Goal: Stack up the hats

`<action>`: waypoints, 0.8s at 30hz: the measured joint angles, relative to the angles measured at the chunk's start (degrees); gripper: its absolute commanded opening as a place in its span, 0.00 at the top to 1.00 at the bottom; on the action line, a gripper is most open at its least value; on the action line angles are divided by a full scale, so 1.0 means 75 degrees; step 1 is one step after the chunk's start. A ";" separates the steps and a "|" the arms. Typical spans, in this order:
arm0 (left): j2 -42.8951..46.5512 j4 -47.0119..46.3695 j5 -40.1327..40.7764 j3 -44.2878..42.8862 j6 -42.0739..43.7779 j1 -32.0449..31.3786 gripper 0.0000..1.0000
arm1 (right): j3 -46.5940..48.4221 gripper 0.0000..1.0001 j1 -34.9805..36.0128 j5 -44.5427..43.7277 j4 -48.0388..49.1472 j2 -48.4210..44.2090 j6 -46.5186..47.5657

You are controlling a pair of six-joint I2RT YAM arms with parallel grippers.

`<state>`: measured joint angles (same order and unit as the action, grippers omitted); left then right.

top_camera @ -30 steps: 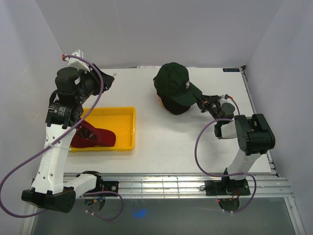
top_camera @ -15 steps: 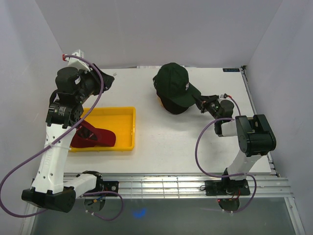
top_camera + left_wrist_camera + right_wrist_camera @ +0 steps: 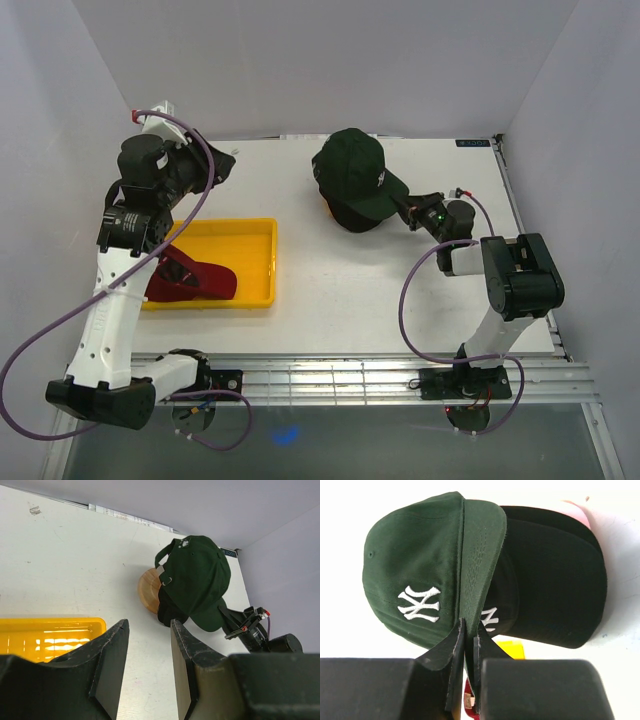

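Note:
A dark green cap [image 3: 355,165] with a white emblem sits on top of a black cap [image 3: 357,219] at the back centre. Both rest over a wooden stand [image 3: 149,582]. My right gripper [image 3: 408,208] is shut on the green cap's brim [image 3: 480,555], and the black cap [image 3: 555,580] with its white emblem shows beneath it. A red cap [image 3: 190,280] lies in the yellow tray [image 3: 272,262] on the left. My left gripper [image 3: 222,165] is raised at the back left, open and empty [image 3: 147,625]. A second black cap cannot be told apart.
White walls close the table in at the back and on both sides. The right arm's purple cable [image 3: 420,300] loops over the table on the right. A metal rail [image 3: 350,375] runs along the near edge.
My right gripper has moved a little down with the green cap's brim. The left arm has barely shifted.

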<state>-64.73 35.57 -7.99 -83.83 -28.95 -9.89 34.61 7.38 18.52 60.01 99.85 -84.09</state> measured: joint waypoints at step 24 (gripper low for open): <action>-0.0437 -0.0128 -0.0032 0.0697 -0.0090 0.0000 0.51 | 0.0487 0.92 0.0595 -0.0883 -0.0930 0.0157 0.0822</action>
<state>-68.01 34.61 -8.23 -78.61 -29.63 -9.89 38.26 11.84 11.90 53.04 101.03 -77.93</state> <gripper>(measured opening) 0.495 0.105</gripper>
